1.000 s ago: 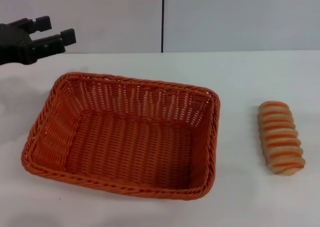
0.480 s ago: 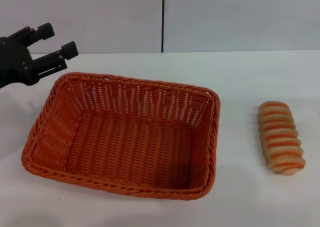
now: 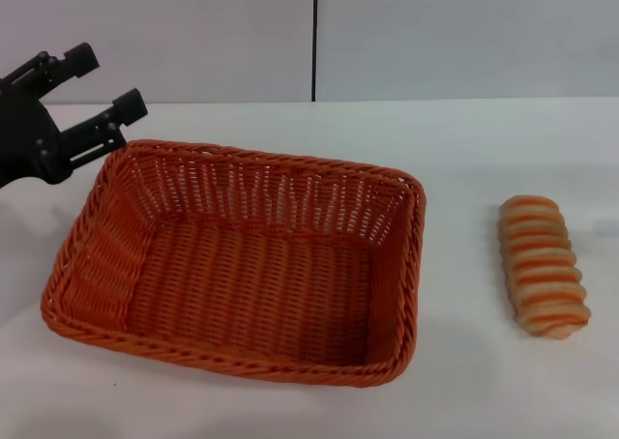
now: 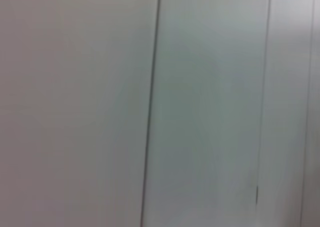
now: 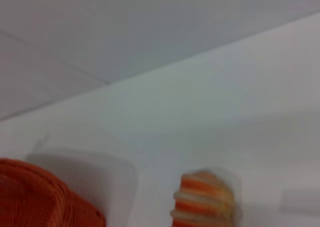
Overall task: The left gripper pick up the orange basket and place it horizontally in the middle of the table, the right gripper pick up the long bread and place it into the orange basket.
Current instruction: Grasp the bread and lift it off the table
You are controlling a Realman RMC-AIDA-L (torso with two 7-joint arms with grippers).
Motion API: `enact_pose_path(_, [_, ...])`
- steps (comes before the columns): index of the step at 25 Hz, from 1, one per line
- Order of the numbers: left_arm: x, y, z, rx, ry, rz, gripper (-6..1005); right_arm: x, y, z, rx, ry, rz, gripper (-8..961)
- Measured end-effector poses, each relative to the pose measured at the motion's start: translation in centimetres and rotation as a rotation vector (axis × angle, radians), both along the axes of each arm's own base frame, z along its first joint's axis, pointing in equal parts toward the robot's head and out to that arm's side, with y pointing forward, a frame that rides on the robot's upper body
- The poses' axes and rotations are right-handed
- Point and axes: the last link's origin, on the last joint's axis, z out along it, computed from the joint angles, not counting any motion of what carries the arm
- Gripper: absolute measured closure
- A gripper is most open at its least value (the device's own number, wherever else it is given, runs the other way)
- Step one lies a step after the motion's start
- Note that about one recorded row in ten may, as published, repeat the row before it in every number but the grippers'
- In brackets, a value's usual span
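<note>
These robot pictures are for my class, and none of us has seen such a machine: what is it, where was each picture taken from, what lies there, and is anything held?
It is a two-armed robot with a claw-like gripper on each arm. The wide picture comes from its head camera, looking down on a white table. There lie an orange basket, empty, and to its right, apart from it, a striped bread. The black left gripper hangs open over the basket's far left corner, holding nothing. The other two pictures come from wrist cameras: the left one sees only wall, the right one sees the bread and a basket corner. The right gripper is not visible.
</note>
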Motion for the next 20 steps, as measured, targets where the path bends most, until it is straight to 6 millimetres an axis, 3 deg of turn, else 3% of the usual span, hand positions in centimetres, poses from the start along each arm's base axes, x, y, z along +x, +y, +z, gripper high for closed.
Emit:
enact_pose_path(9, [0.1, -0.2, -0.7, 0.006, 0.033, -0.032, 189, -1.9, 3.3, -4.6, -0.137, -0.061, 0.067, 150])
enact_pose_path(14, [-0.2, -0.1, -1.1, -0.003, 0.024, -0.023, 189, -2.4, 4.1, -6.4, -0.171, -0.097, 0.086, 161])
enact_pose_path(20, [-0.1, -0.1, -1.1, -0.005, 0.023, -0.027, 189, -2.2, 4.3, -7.3, -0.171, -0.106, 0.077, 174])
